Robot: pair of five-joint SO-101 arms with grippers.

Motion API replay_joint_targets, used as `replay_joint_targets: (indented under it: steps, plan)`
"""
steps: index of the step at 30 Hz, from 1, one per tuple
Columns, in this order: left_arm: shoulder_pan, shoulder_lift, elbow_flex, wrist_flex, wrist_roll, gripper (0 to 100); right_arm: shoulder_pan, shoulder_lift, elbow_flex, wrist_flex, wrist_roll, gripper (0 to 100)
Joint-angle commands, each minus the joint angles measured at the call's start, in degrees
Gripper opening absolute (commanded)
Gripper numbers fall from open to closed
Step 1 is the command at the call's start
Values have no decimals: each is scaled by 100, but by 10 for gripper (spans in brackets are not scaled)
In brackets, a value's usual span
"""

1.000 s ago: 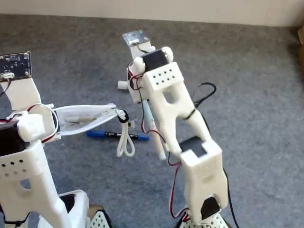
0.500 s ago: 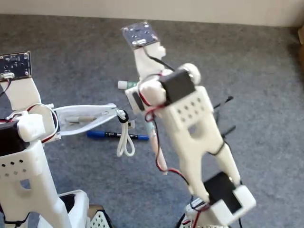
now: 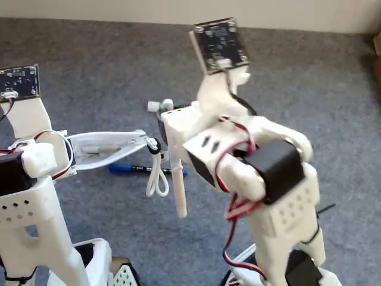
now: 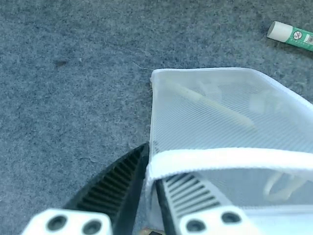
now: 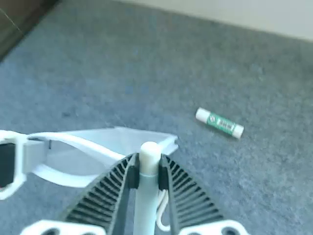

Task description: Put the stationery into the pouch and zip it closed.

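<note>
Between right fingers (image 5: 115,190), white pen (image 5: 148,164)

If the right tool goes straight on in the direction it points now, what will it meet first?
Probably the pouch. The white pen held in the right tool leads, and its tip appears just in front of the pouch's end. Depth is unclear, so it might pass beside it and reach the carpet.

Sheer white mesh-cloth pouch (image 4: 220,112), rough grey carpet (image 4: 73,73), smooth plastic glue stick (image 5: 219,123).
</note>
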Motion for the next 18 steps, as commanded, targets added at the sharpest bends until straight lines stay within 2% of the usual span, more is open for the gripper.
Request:
replay_joint_targets:
  steps: [1, 13, 18]
  plan:
    - [92, 75, 31, 9, 18, 8, -57, -462, -40, -338, -62, 5]
    - [92, 75, 31, 9, 18, 8, -92, -1033, -40, -1314, -62, 5]
    - [92, 75, 31, 9, 18, 8, -611, -1253, -40, -1754, -62, 5]
